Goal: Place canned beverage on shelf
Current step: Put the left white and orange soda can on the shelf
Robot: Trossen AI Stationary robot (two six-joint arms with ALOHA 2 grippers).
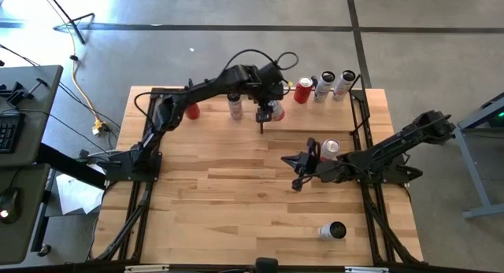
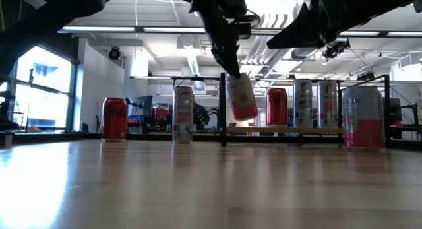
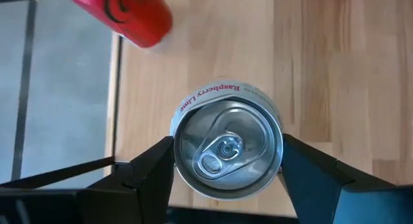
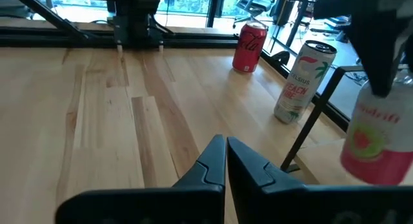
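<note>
- Left gripper (image 3: 226, 175): my fingers (image 3: 151, 166) clamp either side of a raspberry-lime can (image 3: 226, 150), seen top-down in the wrist view, pull-tab up.
- In the low view the held can (image 2: 242, 97) hangs clear of the table and tilted, bottom swung off to one side. I judge it needs levelling before release, or it may tip over.
- The shelf (image 2: 310, 130) lies along the far edge of the table; its thin black upright plate (image 2: 223, 127) stands just beside and below the can. I'd keep the can clear of that plate on the way down.
- Already on the shelf: a red can (image 1: 303, 90) and two pale cans (image 1: 324, 87). The free spot looks to be between the plate and the red can, so I'd lower there, slowly, and open only once the base sits flat.
- Off the shelf, on the table's far edge: a red cola can (image 2: 114, 119) and a tall pale can (image 2: 182, 115).
- Right gripper (image 4: 226, 161): fingers closed on nothing, parked mid-table near a pink-and-white can (image 1: 330, 149); another can (image 1: 332, 230) stands upright near the front.
</note>
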